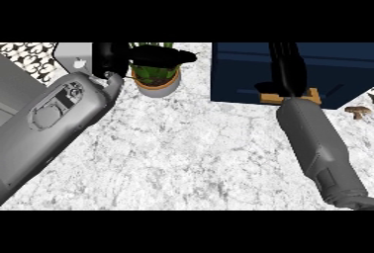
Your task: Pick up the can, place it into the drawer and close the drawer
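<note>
**Right hand at the front of the shut drawer, can nowhere to be seen**

While the right forearm stretches up the right side of the frame, its black right hand point(286, 69) is against the front of the closed dark blue drawer point(241, 74) at the upper right. Its fingers point away over the outside of the box, long and narrow. Whether they curl round anything I cannot tell, for they are black against the dark. The can itself I cannot find; if it is anywhere, it is inside the drawer.

By my reckoning the placing step is over and the drawer has been pushed shut. Next comes drawing the hand away.

A flat tan piece point(315, 97) shows at the drawer's lower edge, partly behind the wrist; I cannot say what it is. Just outside the drawer at the far right lies a small brown mushroom point(358, 110) on the marble counter point(190, 153).

At the upper left, the left hand point(150, 57) lies across a potted plant point(156, 79), fingers extended over the leaves, gripping nothing I can see. The terracotta pot holds only the green plant.
</note>
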Available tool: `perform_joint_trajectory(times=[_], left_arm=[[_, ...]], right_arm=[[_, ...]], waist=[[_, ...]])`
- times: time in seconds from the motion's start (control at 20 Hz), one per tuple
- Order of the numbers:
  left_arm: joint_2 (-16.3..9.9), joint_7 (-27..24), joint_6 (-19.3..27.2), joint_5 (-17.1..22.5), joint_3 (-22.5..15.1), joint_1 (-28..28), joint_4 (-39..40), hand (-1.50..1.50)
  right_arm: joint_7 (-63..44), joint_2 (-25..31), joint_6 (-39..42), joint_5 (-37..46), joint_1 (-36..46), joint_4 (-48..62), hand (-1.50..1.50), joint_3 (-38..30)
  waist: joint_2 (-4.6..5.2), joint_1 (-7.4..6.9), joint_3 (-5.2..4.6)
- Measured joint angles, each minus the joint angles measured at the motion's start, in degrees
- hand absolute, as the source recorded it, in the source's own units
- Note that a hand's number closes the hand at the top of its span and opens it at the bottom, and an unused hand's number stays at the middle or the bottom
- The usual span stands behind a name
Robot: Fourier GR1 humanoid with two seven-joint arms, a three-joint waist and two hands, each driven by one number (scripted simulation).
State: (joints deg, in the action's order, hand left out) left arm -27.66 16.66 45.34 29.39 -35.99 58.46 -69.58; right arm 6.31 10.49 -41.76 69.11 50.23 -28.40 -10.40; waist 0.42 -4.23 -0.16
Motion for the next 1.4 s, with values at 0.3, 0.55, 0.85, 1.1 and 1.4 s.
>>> perform_joint_trajectory(times=[0.3, 0.55, 0.85, 1.1, 1.4], left_arm=[[-1.6, -0.4, -0.6, -0.9, 0.4, -4.2, -3.8, -1.50], [-2.0, -1.1, -1.0, -1.6, 0.7, -6.9, -6.0, -1.50], [-2.2, -1.5, -0.6, -2.8, 0.7, -9.6, -8.2, -1.50], [-3.2, -2.3, -1.6, -2.7, 1.8, -11.4, -9.3, -1.50], [-3.7, -3.1, -1.8, -3.0, 2.4, -13.8, -10.1, -1.50]], right_arm=[[-1.9, 0.3, -2.8, 0.8, 5.2, 6.3, -1.50, -1.1], [-1.4, 1.6, -1.5, 0.9, 9.1, 11.0, -1.50, -2.0], [1.5, 2.0, -0.7, -0.1, 11.3, 14.1, -1.50, -3.3], [7.7, 1.7, 1.2, -5.0, 12.1, 13.8, -1.50, -7.3], [14.5, 0.2, 4.6, -11.8, 13.3, 12.7, -1.50, -13.0]], waist=[[0.15, -0.08, 0.07], [0.71, -0.41, 0.13], [0.93, -0.05, 0.23], [1.17, 0.35, 0.38], [1.20, 0.90, 0.46]])
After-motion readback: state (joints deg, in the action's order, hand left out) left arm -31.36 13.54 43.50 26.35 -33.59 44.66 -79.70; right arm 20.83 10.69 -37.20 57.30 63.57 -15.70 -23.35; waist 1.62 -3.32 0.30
